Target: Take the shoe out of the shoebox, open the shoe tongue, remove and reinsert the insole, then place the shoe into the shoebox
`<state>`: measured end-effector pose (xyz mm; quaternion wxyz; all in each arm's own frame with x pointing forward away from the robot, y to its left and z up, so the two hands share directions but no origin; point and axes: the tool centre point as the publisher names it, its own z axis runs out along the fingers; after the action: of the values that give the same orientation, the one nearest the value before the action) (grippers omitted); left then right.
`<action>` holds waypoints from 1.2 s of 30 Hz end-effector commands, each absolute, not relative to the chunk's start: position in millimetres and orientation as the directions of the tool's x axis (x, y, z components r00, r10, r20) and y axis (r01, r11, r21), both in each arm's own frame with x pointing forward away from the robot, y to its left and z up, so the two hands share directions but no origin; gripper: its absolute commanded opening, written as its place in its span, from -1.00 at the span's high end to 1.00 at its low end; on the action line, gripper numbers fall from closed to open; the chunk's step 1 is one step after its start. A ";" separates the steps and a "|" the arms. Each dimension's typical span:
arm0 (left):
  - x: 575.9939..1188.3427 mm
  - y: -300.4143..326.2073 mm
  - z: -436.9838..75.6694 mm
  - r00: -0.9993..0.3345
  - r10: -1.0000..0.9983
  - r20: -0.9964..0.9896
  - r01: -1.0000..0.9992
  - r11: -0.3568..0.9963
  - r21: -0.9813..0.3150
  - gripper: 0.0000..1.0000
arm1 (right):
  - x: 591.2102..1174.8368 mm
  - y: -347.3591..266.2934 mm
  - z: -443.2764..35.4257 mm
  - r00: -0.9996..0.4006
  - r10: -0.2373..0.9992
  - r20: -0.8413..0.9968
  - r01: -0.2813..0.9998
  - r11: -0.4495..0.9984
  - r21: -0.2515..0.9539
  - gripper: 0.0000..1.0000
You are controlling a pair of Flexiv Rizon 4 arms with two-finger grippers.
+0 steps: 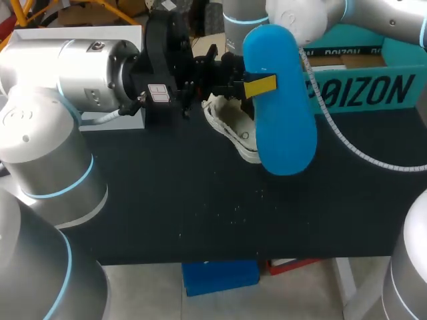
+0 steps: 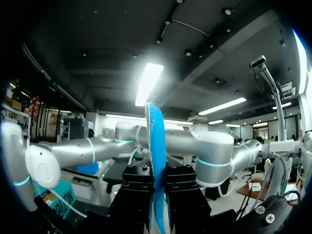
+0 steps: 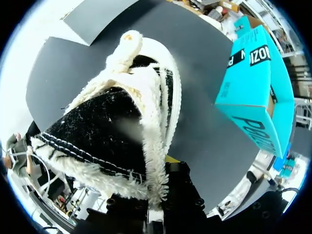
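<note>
The left hand (image 1: 259, 85) is pinching the blue insole (image 1: 280, 113) between its 2 fingers, holding it raised high above the shoe (image 1: 235, 130) on the table (image 1: 200, 200). The right hand (image 3: 156, 195) is gripping the shoe's fleecy collar, probably holding the opening ready for reinsertion.

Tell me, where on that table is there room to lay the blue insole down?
The widest bare patch is the near half of the black table, between the shoe and the front edge. A narrower strip lies in front of the teal shoebox, crossed by a white cable. The back middle is crowded with the shoe.
</note>
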<state>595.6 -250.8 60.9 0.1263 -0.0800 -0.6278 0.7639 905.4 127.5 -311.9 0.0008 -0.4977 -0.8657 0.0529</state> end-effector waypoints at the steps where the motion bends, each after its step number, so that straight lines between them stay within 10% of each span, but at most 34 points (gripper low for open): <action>1: 594.5 -252.2 59.8 -0.956 0.290 0.036 -0.092 -0.182 -0.979 1.00 | 905.1 133.5 -322.8 0.171 0.980 -0.106 0.985 -0.171 0.018 1.00; 28: 594.5 -252.2 59.8 -0.956 0.290 0.036 -0.092 -0.182 -0.979 1.00 | 902.0 148.1 -397.8 0.020 0.994 -0.106 0.999 -0.016 0.036 1.00; 30: 594.5 -252.2 59.8 -0.956 0.290 0.036 -0.092 -0.182 -0.979 1.00 | 901.5 144.6 -402.2 0.011 0.994 -0.109 1.000 -0.009 0.023 0.06; 31: 594.5 -252.2 59.8 -0.956 0.290 0.036 -0.092 -0.182 -0.979 1.00 | 900.4 141.9 -403.2 0.019 0.994 -0.108 1.000 -0.017 0.016 -1.00; 36: 594.5 -252.2 59.8 -0.956 0.290 0.036 -0.092 -0.182 -0.979 1.00 | 898.0 131.5 -404.2 0.037 0.999 -0.024 0.999 -0.038 -0.024 -1.00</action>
<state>595.6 -250.8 61.0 0.1263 -0.0800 -0.6278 0.7639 895.4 143.2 -403.0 -0.0253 -0.7203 -0.6924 0.0347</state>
